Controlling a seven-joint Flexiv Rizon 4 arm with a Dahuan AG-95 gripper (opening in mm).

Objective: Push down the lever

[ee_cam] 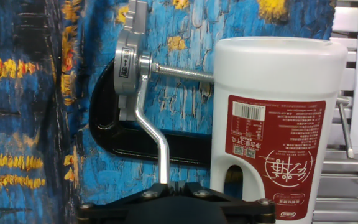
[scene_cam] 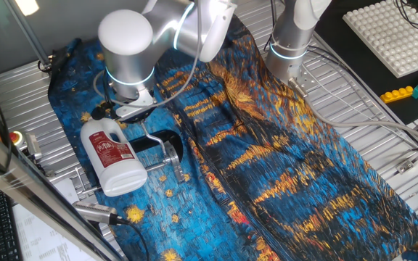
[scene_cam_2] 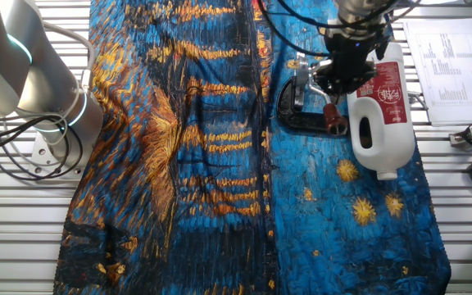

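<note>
Lever position: I find the lever (ee_cam: 149,127) directly ahead of my pincer (ee_cam: 176,200) in the hand view, its bent silver rod running from the pivot block on the clamp (ee_cam: 114,134) back toward the pincer body, where its near end passes out of sight.
Lever axis: roughly in line with the pincer's approach, kinked partway along.
Red cap: in the other fixed view a small red tip (scene_cam_2: 332,115) shows just below the pincer (scene_cam_2: 347,72), touching or nearly so; I cannot tell which.
Pincer state: fingers closed.
Neighbour: white bottle (ee_cam: 277,118) lies just to the pincer's right, against the clamp screw.
Bench: patterned cloth (scene_cam: 281,159) underneath.
Judgement: the push should go straight down on the capped end, away from the bottle.
</note>
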